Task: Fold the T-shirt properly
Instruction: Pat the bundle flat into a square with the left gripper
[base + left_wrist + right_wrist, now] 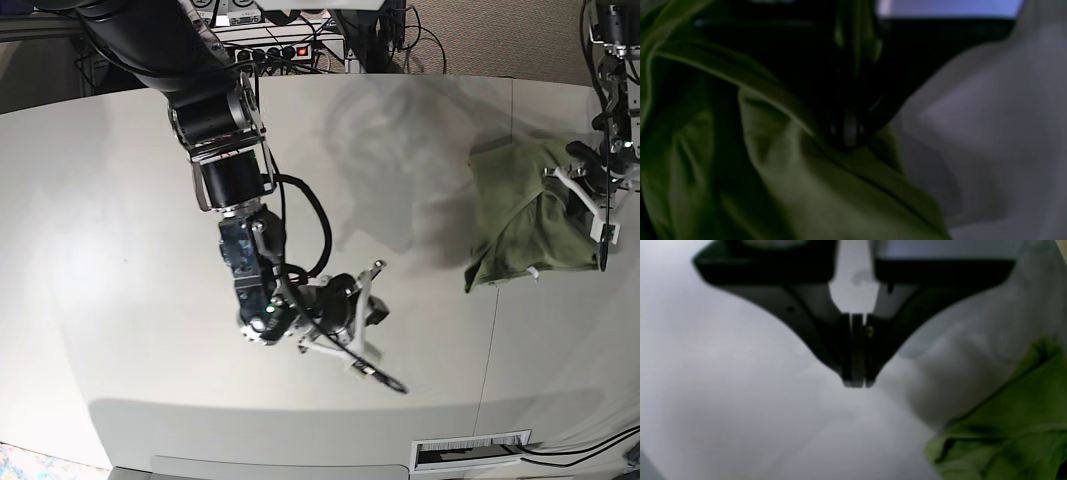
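Pinching the T-shirt [520, 215] at the desk's [120, 180] right edge, the left hand [598, 215] should lift slowly; the right hand [856, 381], pressed together, holds nothing.

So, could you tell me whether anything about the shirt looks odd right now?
Yes: the T-shirt lies rumpled at the table's right edge, partly bunched rather than flat. The left end effector is shut on its fabric, while the right end effector hangs shut and empty over bare table.

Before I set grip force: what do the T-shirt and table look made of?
T-shirt: soft matte knit, probably cotton; it bunches into limp folds with a stitched hem. Table: smooth, hard, pale grey, likely laminate; arm shadows fall evenly across it.
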